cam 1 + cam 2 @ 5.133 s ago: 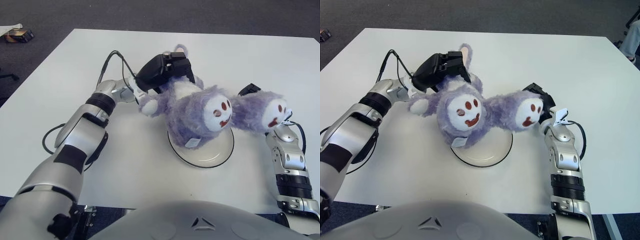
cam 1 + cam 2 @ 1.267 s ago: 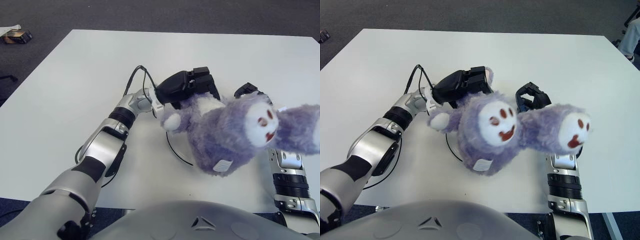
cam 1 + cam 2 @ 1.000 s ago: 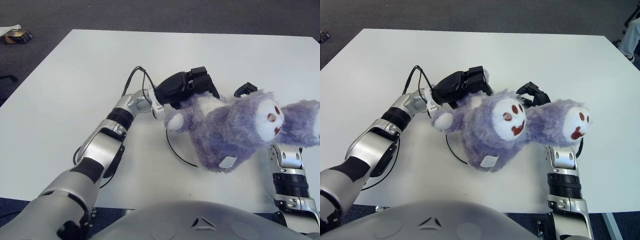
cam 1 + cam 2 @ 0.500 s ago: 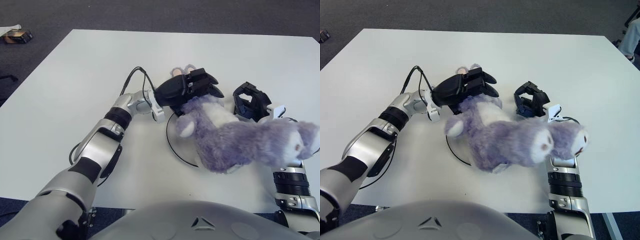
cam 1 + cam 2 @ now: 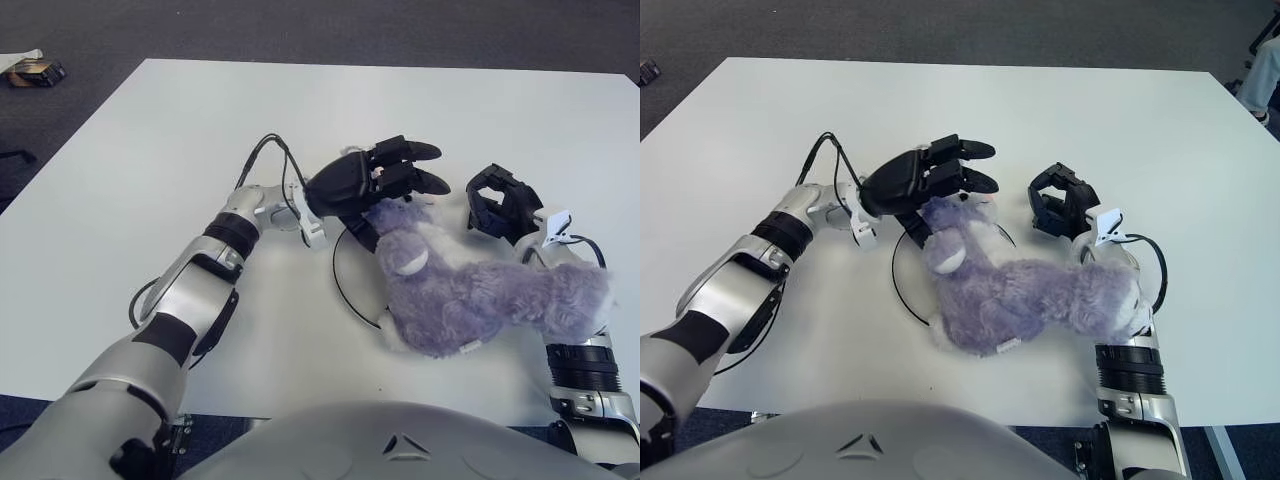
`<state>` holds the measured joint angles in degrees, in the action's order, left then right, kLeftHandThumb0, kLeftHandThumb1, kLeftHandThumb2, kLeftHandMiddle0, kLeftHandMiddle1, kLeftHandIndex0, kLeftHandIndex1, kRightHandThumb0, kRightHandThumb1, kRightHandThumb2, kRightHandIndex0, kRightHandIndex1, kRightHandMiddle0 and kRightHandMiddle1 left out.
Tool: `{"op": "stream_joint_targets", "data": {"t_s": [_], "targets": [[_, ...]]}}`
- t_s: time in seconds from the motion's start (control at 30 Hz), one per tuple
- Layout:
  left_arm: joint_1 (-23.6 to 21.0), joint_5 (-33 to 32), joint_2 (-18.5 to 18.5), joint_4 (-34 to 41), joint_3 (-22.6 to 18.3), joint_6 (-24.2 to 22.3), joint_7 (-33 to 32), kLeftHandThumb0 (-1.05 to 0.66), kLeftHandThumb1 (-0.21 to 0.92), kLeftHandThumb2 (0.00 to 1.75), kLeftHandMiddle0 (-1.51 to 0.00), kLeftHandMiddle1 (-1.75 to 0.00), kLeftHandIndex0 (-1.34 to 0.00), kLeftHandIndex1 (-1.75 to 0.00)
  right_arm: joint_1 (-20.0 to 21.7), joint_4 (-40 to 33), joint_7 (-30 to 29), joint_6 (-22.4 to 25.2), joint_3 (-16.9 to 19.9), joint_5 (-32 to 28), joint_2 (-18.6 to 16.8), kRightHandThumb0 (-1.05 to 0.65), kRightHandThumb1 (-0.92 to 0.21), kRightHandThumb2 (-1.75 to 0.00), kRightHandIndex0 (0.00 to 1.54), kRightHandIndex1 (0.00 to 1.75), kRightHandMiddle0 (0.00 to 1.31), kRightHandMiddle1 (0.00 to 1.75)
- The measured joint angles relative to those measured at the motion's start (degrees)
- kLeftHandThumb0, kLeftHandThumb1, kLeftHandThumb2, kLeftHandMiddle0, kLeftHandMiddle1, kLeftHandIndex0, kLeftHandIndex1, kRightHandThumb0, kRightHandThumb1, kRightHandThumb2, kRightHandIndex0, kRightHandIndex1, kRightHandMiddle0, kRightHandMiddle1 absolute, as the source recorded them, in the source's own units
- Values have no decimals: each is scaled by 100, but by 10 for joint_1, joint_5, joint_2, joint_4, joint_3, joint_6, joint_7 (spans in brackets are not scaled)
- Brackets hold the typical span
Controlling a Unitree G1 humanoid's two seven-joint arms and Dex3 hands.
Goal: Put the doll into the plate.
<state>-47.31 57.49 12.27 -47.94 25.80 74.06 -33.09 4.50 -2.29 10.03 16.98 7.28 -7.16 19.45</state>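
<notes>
The purple plush doll [image 5: 470,300] lay across the plate's [image 5: 345,290] right part. The left hand [image 5: 385,180] hovered at the plate's far edge, fingers spread and empty; the right hand [image 5: 1060,210], far-right of the plate, looked curled, apparently holding nothing.

The fluffy purple plush doll [image 5: 470,300] covers most of the round white plate [image 5: 352,285]; only the plate's dark-edged rim on my left side shows, the rest hidden beneath the doll. The doll's face is partly hidden by my left hand, so I cannot make it all out. The doll's far end also hides part of my right forearm behind it. My left hand [image 5: 385,180] overlaps the doll's upper end, and whether they touch I cannot tell. My lower right arm is cut off by the bottom edge.
</notes>
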Motion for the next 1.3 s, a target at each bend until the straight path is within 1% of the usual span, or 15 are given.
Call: {"op": "stream_joint_targets", "data": {"t_s": [0.2,0.33,0.43,0.67,0.8,0.9,1.07,1.13,1.17,1.2,1.23,1.27,1.3], "targets": [[-10,30,7,0,21,-2,-57,-95,92,79,-6,-32,0,-63,7,8,0,0,0,0,0,-39,-65,-90,84,175,36,175],[-22,60,15,4,42,-11,-101,-95,92,79,-5,-28,0,-57,17,22,3,-1,0,-1,1,-39,-66,-88,83,175,36,175],[-29,86,22,9,62,-22,-141,-96,92,81,-4,-26,0,-53,20,28,6,-3,1,-1,1,-39,-67,-87,79,175,35,175],[-54,158,44,14,123,-56,-252,-99,92,83,-2,-20,0,-44,27,43,15,-11,5,-5,1,-38,-68,-85,79,175,34,175],[-77,186,52,6,159,-65,-307,-101,92,78,0,-15,0,-36,27,47,15,-17,6,-6,1,-39,-67,-86,80,175,35,175],[-98,194,56,-8,179,-64,-331,-101,92,72,0,-12,0,-31,28,49,16,-20,7,-6,1,-39,-65,-88,83,175,36,175],[-141,193,67,-58,199,-39,-336,-101,92,59,0,-8,0,-28,27,50,17,-26,7,-6,-1,-39,-64,-90,82,175,37,175],[-156,180,73,-80,200,-22,-326,-100,92,54,-3,-8,0,-33,26,49,19,-27,6,-7,-1,-39,-65,-89,81,175,36,175],[-161,166,74,-93,198,-12,-316,-99,92,51,-6,-9,0,-38,25,49,19,-28,6,-7,-1,-39,-67,-87,81,175,35,175],[-165,143,74,-110,193,6,-295,-98,92,50,-7,-9,0,-41,23,47,20,-29,6,-7,-1,-39,-67,-86,81,175,35,175],[-167,120,73,-126,189,21,-278,-97,92,47,-11,-11,0,-47,22,46,20,-30,6,-7,-1,-38,-68,-85,81,175,34,175],[-169,94,70,-147,182,43,-254,-96,92,46,-16,-14,0,-53,20,45,19,-31,7,-7,-1,-38,-69,-84,81,175,34,175],[-169,66,65,-171,176,68,-231,-96,92,45,-18,-14,0,-56,19,44,19,-32,7,-7,-1,-38,-69,-84,81,175,34,175]]}}
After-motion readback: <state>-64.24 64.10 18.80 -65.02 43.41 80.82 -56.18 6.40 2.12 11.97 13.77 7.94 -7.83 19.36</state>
